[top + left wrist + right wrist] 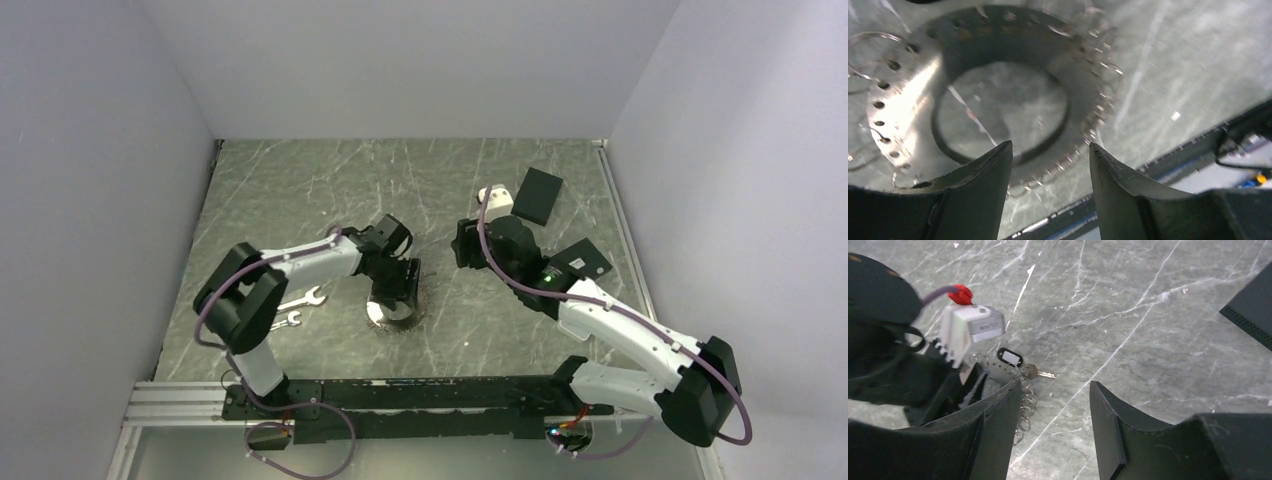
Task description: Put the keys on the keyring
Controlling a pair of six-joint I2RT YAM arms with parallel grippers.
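Observation:
The keyring (pixel 903 100) is a flat silver disc with a large centre hole, small holes round its rim and thin wire rings on its edge. It lies on the marble table under my left gripper (pixel 397 290). In the left wrist view the left gripper (pixel 1050 150) is open, its fingers straddling the near rim without touching it. My right gripper (pixel 462 245) is open and empty, to the right of the keyring. In the right wrist view (pixel 1055 390) a brass key (pixel 1037 372) with a black tag (pixel 1010 356) lies beside the keyring's wire rings (pixel 1027 405).
Two silver wrenches (pixel 300 300) lie left of the keyring. A black box (pixel 538 195) and a second black piece (pixel 582 260) sit at the right, near the right arm. The rail (pixel 400 395) runs along the near edge.

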